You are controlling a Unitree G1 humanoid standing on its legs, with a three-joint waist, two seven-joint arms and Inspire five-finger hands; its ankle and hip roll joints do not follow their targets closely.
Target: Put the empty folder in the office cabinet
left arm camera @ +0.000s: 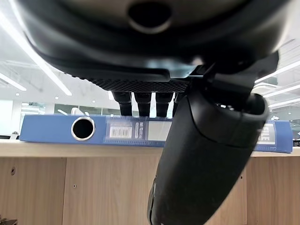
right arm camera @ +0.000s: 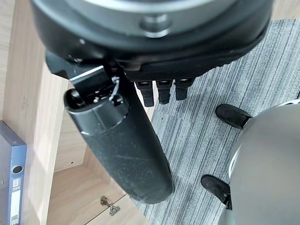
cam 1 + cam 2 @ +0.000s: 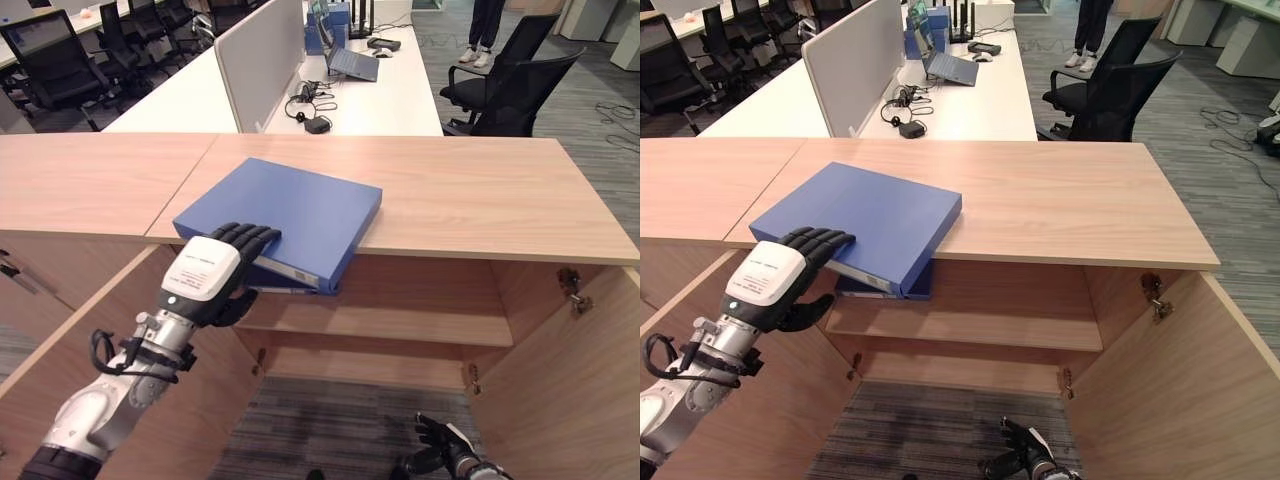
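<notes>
A blue folder [image 3: 285, 215] lies flat on the wooden cabinet top [image 3: 470, 195], its near end jutting out over the front edge. My left hand [image 3: 205, 275] is at that near left corner, fingers curled over the cover and thumb under the overhang. In the left wrist view the folder's spine [image 1: 84, 129] with its round hole faces the hand. Below, the cabinet stands open with a shelf [image 3: 400, 325] inside. My right hand [image 3: 442, 448] hangs low near the floor in front of the cabinet, fingers relaxed, holding nothing.
Both cabinet doors stand swung out, the left door [image 3: 60, 340] and the right door [image 3: 570, 390]. Behind the cabinet is a white desk [image 3: 390, 95] with a divider, a laptop [image 3: 352, 63] and a headset. Black chairs [image 3: 510, 85] and a person's legs [image 3: 483, 30] are further back.
</notes>
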